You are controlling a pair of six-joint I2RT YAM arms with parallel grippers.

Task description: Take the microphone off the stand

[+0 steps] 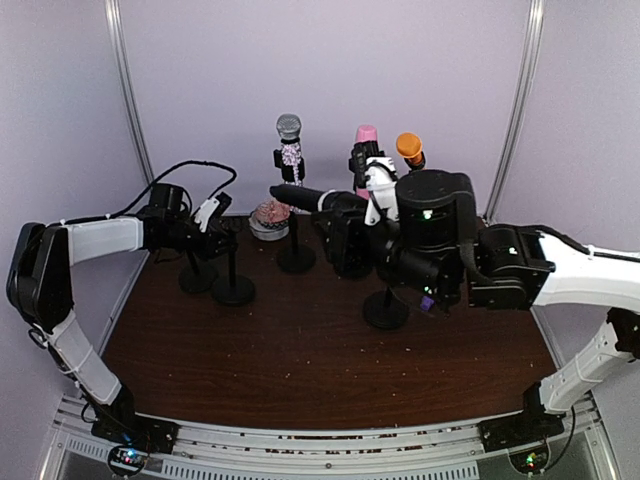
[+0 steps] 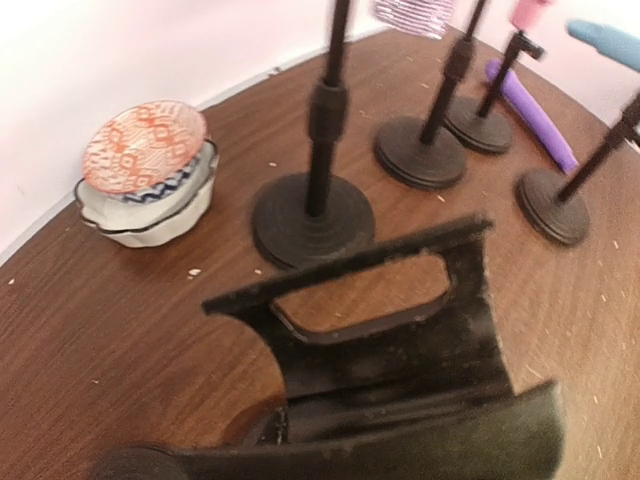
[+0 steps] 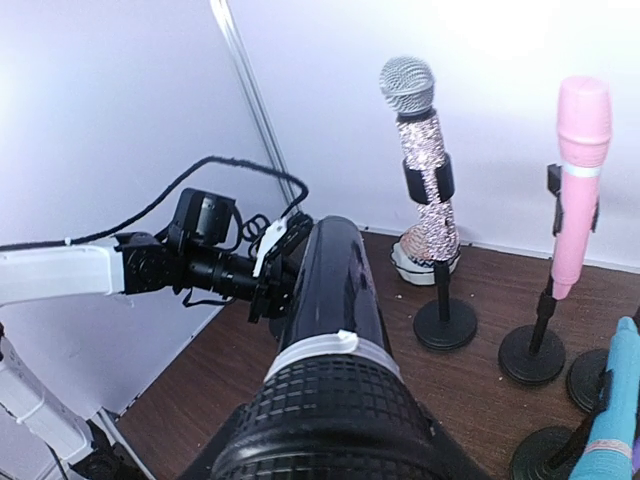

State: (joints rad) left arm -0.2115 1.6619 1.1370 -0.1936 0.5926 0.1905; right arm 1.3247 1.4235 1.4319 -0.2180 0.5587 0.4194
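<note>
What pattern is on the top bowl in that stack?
The top bowl shows an orange-red geometric print, clearest in left wrist view.

Close under my camera I see a black mic point(image 3: 335, 300), grille end nearest, barrel pointing off toward the left arm point(image 3: 60, 275). Beyond it a glitter mic point(image 3: 425, 150) and a pink mic point(image 3: 578, 180) sit upright on round-based stands point(image 3: 444, 325). A blue mic point(image 3: 618, 400) shows at the right edge.

- No words, brand names, numbers or signs can be read in any of the three views.
- The black microphone point(image 3: 335, 290) carries a plain white band point(image 3: 335, 350) (no lettering shows on it).
- The stacked bowls point(image 2: 150, 165) bear red and blue patterns, not writing.
</note>
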